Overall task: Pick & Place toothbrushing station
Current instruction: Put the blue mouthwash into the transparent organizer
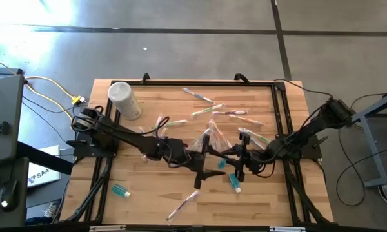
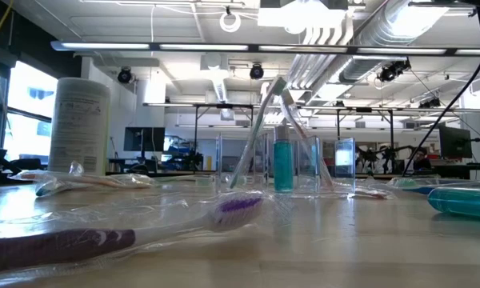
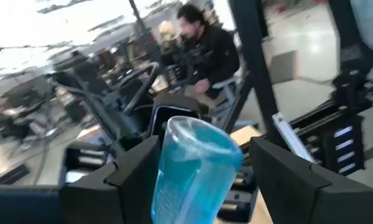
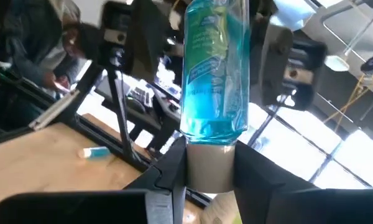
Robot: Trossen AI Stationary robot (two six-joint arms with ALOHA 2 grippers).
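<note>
Centre of the high view: both arms meeting nose to nose over the bench. Right tool clamped on the white cap of a blue mouthwash bottle, taking it from the other arm. Left tool spread wide around the far end of that same bottle, dark fingers flanking it with a gap on either side, no longer pressing. Probably a mid-air hand-over, roughly half made.

Toothbrushing station in the middle of the low view: clear walls, hard to pick out against the room, standing on the wood with a toothbrush leaning inside. Teal bottle in it or just behind it; cannot tell which. No sure sighting of the station from above.

To do this step well:
- Open the left tool fully and back it off the bottle, away from the rounded end; smooth plastic, likely to squirt out of a shallow pinch.
- Keep the right clamp on the cap while the left tool backs off, then carry the bottle to the station.
- Stay above the wrapped toothbrushes and the loose small bottle below.
- Approach the station slowly: light, probably easy to shove or tip.

White tub in the upper left, well apart.
</note>
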